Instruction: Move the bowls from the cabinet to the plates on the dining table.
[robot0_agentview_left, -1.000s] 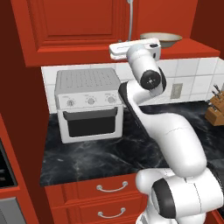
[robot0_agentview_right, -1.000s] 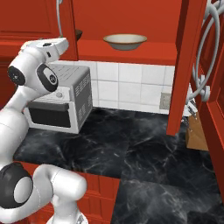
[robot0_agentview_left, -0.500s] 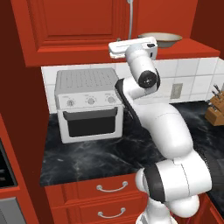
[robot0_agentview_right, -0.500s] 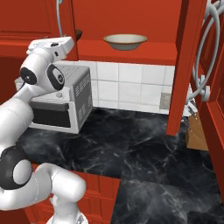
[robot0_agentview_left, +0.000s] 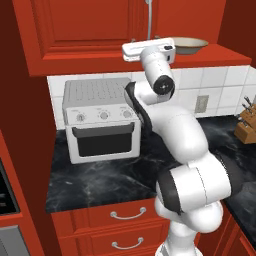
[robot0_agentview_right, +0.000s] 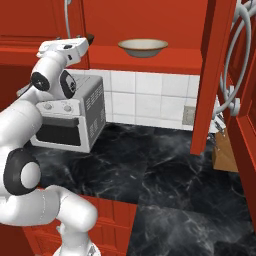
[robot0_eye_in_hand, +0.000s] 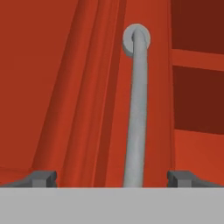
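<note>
- Gripper (robot0_eye_in_hand: 112, 178): jaws spread as wide as they go, with nothing between the pads. The two fingertips (robot0_eye_in_hand: 41, 177) stand well apart at the bottom edge of the hand view.
- Handle (robot0_eye_in_hand: 136, 109): a long silver bar that runs up between my fingertips to its round mount, untouched by either one. Over the last second my hand has edged forward and up towards it, while my elbow has risen up and away from the base. I judge this to be the line-up for gripping the handle.
- Left door (robot0_agentview_left: 90, 25): shut, and the handle hangs on its right edge. It has to swing out before I can reach anything behind it, so the task stands at its opening step and no bowl has been lifted.
- Right door (robot0_agentview_right: 212, 75): already swung open, seen edge-on in the right base view.
- Cream bowl (robot0_agentview_right: 143, 47): upright on the red shelf (robot0_agentview_right: 165, 62) of the cabinet, unmoved over the last second and well to the side of my hand.
- Hard to make out: a dark rim (robot0_agentview_right: 89, 36) just past my hand may be the wooden bowl, though I cannot be sure. The shut door hides whatever else stands behind it, and my own hand covers the lower end of the handle in the base views.
</note>
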